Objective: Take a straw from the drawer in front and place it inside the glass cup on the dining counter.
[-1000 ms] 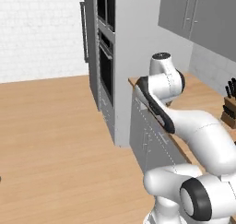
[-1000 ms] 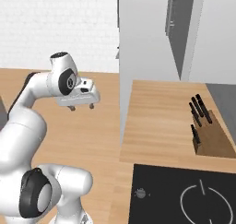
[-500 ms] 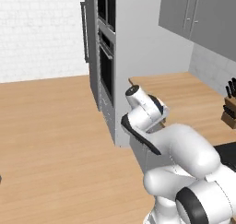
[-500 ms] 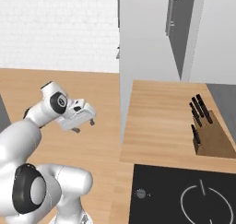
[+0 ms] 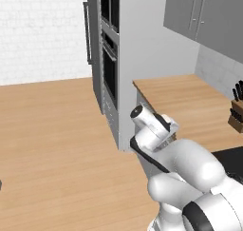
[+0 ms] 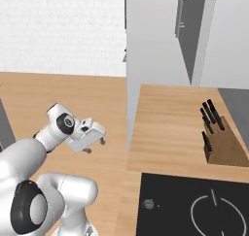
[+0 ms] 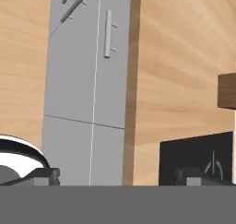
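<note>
A light wooden floor (image 5: 52, 130) spreads across the left of a rendered kitchen, with a white brick wall at the far end. A tall grey oven tower (image 5: 111, 59) stands at the far end of a wood-topped wall counter (image 6: 165, 118) that runs along the right side. Grey upper cabinets (image 5: 209, 16) hang above that counter.

The white robot arm (image 5: 190, 163) bends forward and low beside the counter's near end. A black cooktop (image 6: 194, 206) is set into the near part of the counter top. A wooden knife block (image 6: 221, 143) with dark handles stands on the counter just beyond the cooktop.

Below the counter's edge, the hand view shows flat grey cabinet fronts. The drawer (image 7: 113, 71) is the narrow panel directly under the wood edge, pushed in flush with its neighbours, its inside hidden. Its small metal bar handle (image 7: 107, 34) lies with its long axis parallel to the counter edge.

The gripper (image 6: 96, 146) hangs out over the floor, left of the counter front, aimed toward the cabinets. Its two dark fingertips (image 7: 46, 176) are spread wide, with nothing between them. The drawer front lies ahead of the jaws, about centred between them and apart from them.
</note>
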Robot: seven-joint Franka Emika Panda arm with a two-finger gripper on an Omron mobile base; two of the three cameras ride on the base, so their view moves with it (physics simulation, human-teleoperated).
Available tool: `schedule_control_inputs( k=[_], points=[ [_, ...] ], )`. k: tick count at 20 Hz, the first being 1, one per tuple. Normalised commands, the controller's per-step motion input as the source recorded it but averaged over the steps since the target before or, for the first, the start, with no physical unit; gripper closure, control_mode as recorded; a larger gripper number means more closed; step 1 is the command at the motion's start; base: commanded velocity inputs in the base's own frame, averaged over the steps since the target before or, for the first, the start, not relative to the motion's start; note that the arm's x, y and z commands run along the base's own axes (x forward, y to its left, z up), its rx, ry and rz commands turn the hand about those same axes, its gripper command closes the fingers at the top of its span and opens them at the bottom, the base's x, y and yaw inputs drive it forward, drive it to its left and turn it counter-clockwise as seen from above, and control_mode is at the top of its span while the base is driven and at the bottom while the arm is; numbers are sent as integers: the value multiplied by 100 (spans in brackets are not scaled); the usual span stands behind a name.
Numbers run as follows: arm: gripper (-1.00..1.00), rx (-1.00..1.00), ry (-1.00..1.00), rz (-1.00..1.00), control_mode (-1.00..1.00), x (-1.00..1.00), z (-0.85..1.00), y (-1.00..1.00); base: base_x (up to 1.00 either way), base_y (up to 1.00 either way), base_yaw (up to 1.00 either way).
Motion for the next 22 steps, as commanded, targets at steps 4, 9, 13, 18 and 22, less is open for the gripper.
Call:
schedule_control_inputs(
  k=[4,9,13,18,22],
  points=[
    [-100,-11,4,0,-100,2,-22,-18,0,0,0],
    [-100,-6,5,0,-100,0,-22,-24,0,0,0],
    [-100,-4,2,0,-100,1,-20,-23,0,0,0],
    [-100,-6,4,0,-100,3,-21,-19,0,0,0],
    [-100,-15,0,0,-100,14,-49,-1,0,0,0]
  ],
)
